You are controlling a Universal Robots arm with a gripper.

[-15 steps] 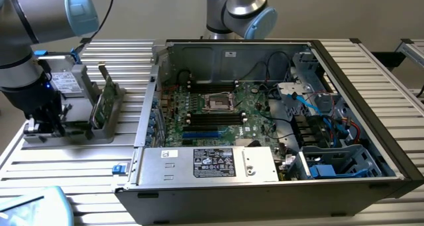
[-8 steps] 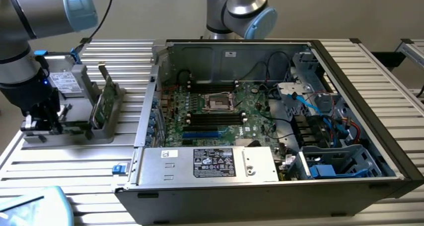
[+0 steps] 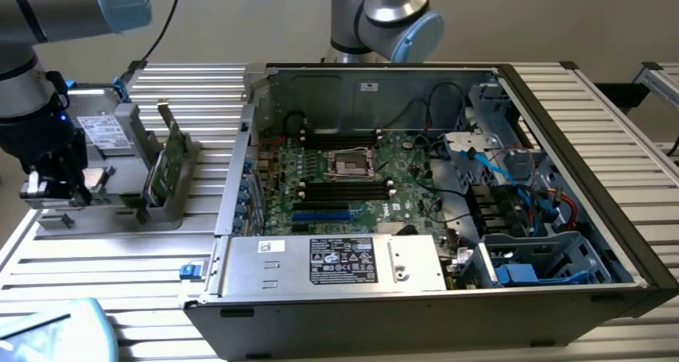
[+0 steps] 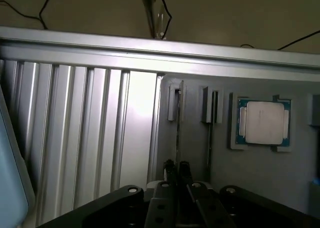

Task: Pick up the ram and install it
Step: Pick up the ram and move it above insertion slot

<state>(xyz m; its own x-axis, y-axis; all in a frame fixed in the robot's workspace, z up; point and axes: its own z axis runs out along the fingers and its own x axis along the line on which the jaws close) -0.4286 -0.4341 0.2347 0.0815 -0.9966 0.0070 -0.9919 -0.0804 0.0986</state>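
In the wrist view the ram [image 4: 178, 125] appears edge-on as a thin dark stick standing in a slot of the grey holder tray [image 4: 260, 178]. Its near end runs between my fingertips [image 4: 170, 167]. My gripper [image 4: 177, 169] is shut on the ram, with the fingers pressed close on either side. In the exterior view the gripper [image 3: 48, 188] hangs low over the grey holder tray [image 3: 95, 215] at the exterior view's left, beside the open computer case [image 3: 424, 306]. The motherboard [image 3: 355, 187] with its long black memory slots [image 3: 339, 192] lies inside the case.
A broader green card with a metal bracket [image 3: 165, 161] stands upright in the tray between the gripper and the case. A processor chip [image 4: 263, 122] sits in a tray pocket. Ribbed aluminium table slats [image 4: 85, 133] surround the tray. A power supply [image 3: 334, 262] and cables [image 3: 530, 179] crowd the case.
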